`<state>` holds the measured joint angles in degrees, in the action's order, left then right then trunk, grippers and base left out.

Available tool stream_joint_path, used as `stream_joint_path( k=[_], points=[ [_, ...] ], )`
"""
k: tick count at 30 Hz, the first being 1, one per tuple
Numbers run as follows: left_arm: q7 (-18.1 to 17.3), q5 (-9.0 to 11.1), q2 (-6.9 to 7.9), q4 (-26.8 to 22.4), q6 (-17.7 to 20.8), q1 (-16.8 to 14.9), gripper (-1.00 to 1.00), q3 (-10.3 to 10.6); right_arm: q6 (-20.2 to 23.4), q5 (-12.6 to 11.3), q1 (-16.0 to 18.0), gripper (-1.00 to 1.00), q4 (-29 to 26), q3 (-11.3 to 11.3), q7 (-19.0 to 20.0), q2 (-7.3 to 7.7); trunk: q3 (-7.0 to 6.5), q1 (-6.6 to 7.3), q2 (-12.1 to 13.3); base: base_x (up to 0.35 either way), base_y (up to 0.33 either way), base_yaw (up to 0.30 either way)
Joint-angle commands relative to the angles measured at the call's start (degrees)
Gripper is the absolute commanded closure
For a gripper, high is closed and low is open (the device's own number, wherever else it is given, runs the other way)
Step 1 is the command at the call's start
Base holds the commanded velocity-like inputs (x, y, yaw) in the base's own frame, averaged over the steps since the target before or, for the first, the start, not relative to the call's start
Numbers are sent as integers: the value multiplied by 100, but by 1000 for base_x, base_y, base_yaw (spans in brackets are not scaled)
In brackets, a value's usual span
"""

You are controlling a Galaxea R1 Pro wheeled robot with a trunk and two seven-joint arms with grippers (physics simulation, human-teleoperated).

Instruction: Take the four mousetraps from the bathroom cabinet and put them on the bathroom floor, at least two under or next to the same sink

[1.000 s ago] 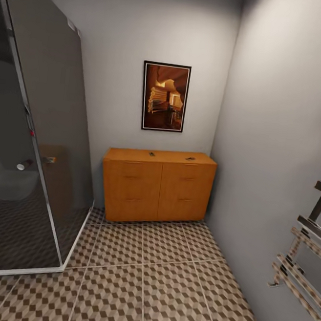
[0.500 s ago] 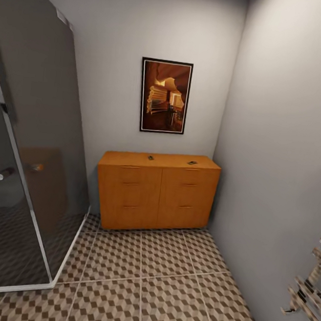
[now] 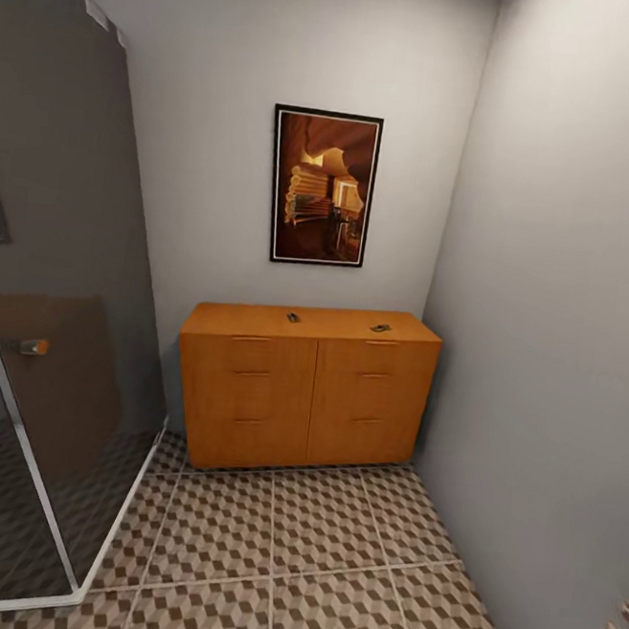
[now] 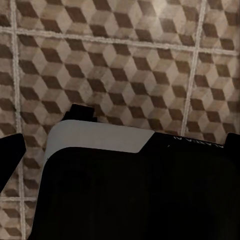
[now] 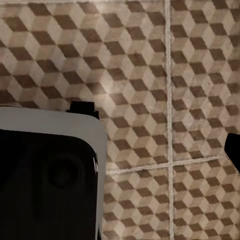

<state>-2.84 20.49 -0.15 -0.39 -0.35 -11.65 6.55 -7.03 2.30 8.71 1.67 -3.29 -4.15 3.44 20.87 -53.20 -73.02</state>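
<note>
Against the far grey wall, at 12 o'clock in the head view, stands the low orange-brown wooden cabinet (image 3: 306, 387) with two columns of drawers and slim matching bar handles, all drawers shut. On its top lie two tiny flat mousetraps with dark metal parts: one (image 3: 294, 317) near the middle of the top, the other (image 3: 380, 329) toward the right end, well apart from each other; too small for detail. Above the cabinet hangs a black-framed picture in warm brown and orange tones (image 3: 322, 186). At 9 o'clock a dark smoked-glass shower enclosure with a pale frame (image 3: 52, 347) takes the left side, a small round knob on its door. At 3 o'clock runs a plain grey side wall (image 3: 554, 328). From 5 to 7 o'clock spreads the bathroom floor of large square tiles printed with brown, beige and white cubes and pale grout lines (image 3: 320, 556), reaching to the cabinet's foot. Left wrist view: the same cube-patterned floor (image 4: 120, 60) lies beyond a black and pale-grey housing of the robot; dark finger parts show at the edges, and I cannot tell whether the left gripper is open or closed. Right wrist view: floor tiles (image 5: 165, 65) again past a black and grey housing; a dark finger part shows at one edge, right gripper's state likewise cannot be told.
</note>
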Motion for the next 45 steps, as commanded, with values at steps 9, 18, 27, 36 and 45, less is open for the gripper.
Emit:
stream_joint_path(
  k=[9,18,27,36,45],
  points=[
    [-15,54,0,3,-8,-5,-100,48,-27,25,8,-100,18,-31,-25,-1,6,-3,-3,329,0,0],
    [-15,52,-2,3,-8,-4,-100,48,-31,25,8,-100,18,-31,-25,-1,6,-3,-3,329,0,0],
    [-15,52,-1,3,-14,-4,-100,48,-35,25,8,-100,18,-31,-25,-1,6,-3,-3,329,0,0],
    [-15,52,2,3,-17,-4,-100,48,-40,22,8,-100,18,-31,-25,-1,6,-3,-3,329,0,0],
    [-15,52,6,3,-25,-4,-100,48,-31,9,8,-100,18,-25,-25,-6,6,-3,-3,284,0,-89]
  ],
)
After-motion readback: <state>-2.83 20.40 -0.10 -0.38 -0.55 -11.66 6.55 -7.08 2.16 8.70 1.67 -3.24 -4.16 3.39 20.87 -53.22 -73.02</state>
